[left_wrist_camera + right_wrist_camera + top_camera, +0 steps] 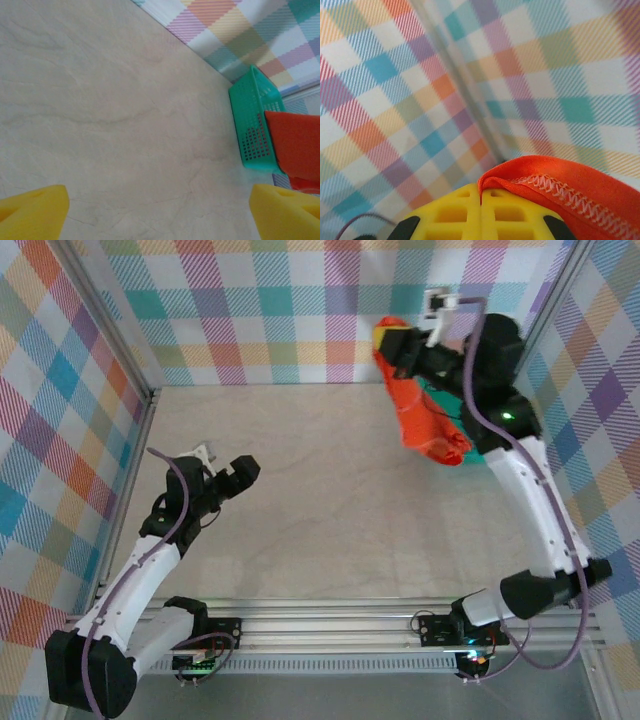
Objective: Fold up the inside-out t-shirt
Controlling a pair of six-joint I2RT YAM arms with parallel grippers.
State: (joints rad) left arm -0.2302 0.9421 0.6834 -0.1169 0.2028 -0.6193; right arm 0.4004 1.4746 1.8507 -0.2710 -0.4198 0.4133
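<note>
Right gripper (pixel 403 346) is raised at about 1 o'clock over the table (pixel 320 500), close to the checked back wall (pixel 300 310). Its jaws are closed on the upper edge of the inside-out t-shirt (pixel 420 415). In the right wrist view the yellow fingertips of the right gripper (pixel 481 200) meet with no gap, and a fold of the orange-red t-shirt (pixel 570 185) is pinched between them, a pale stitched seam exposed along its edge. The garment hangs bunched from that grip, off the tabletop, trailing down at about 2 o'clock, where its lower end reaches a teal basket (pixel 468 457) at the right side wall. Whether the cloth rests inside the basket cannot be determined. Left gripper (pixel 240 472) sits at about 8 o'clock, well apart from the garment, with its jaws spread wide and nothing between them. In the left wrist view its yellow pads (pixel 32 210) flank bare table (pixel 100 100), with the basket (pixel 252 125) and t-shirt (pixel 295 145) at 3 o'clock.
</note>
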